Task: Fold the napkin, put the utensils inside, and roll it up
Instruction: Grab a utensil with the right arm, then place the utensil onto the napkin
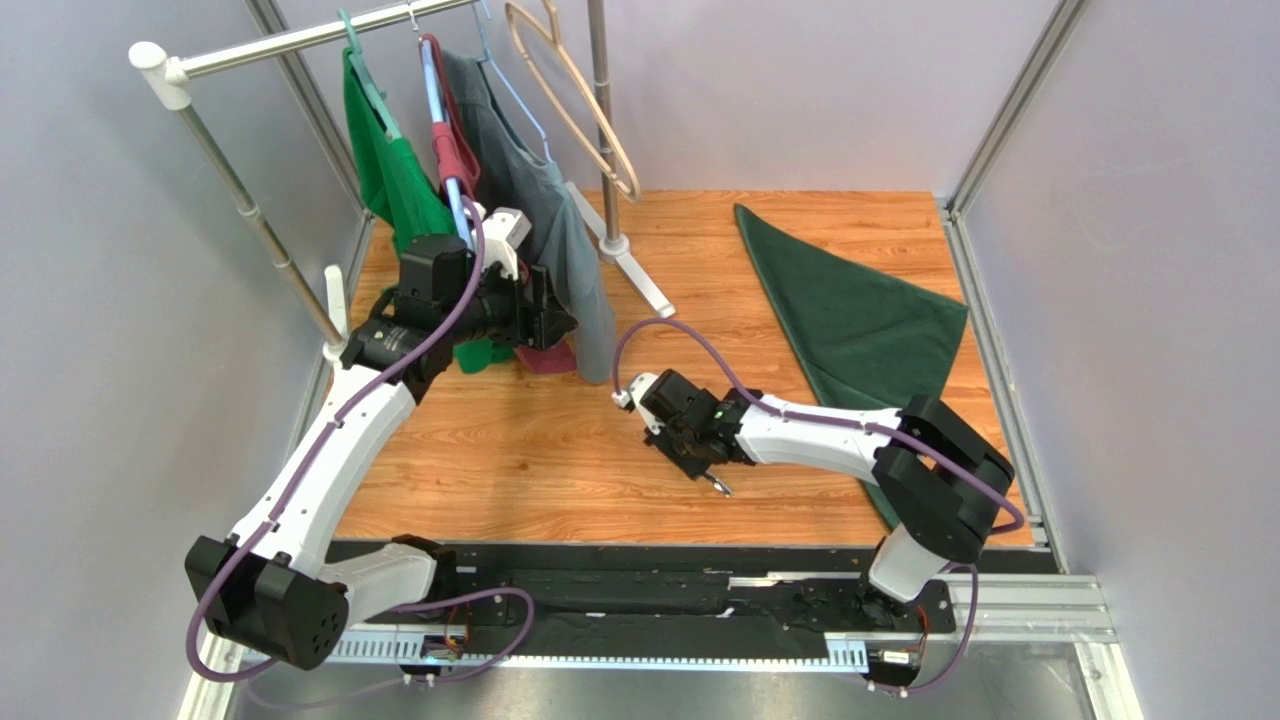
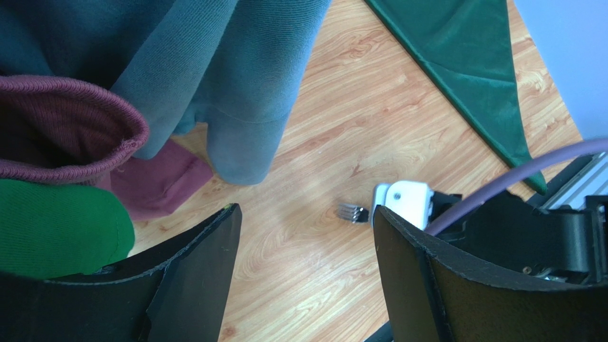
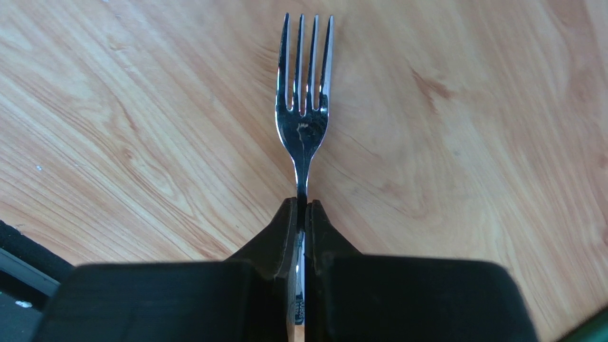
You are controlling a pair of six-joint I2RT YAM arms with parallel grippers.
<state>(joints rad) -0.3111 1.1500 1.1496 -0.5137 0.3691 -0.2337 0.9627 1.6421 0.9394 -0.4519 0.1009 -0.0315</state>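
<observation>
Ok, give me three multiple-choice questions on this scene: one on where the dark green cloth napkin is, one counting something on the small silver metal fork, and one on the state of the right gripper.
1. Where on the wooden table does the dark green cloth napkin lie?
A. far right part
B. near left corner
C. the middle, under the fork

2. How many tines has the slim silver metal fork?
A. two
B. three
C. four

3. The right gripper is:
A. open above the fork
B. shut on the fork's handle
C. shut on the napkin

Answers: 1 A, the top view shows it spread at the far right. 2 C, the right wrist view shows four. 3 B, its jaws pinch the handle.
</observation>
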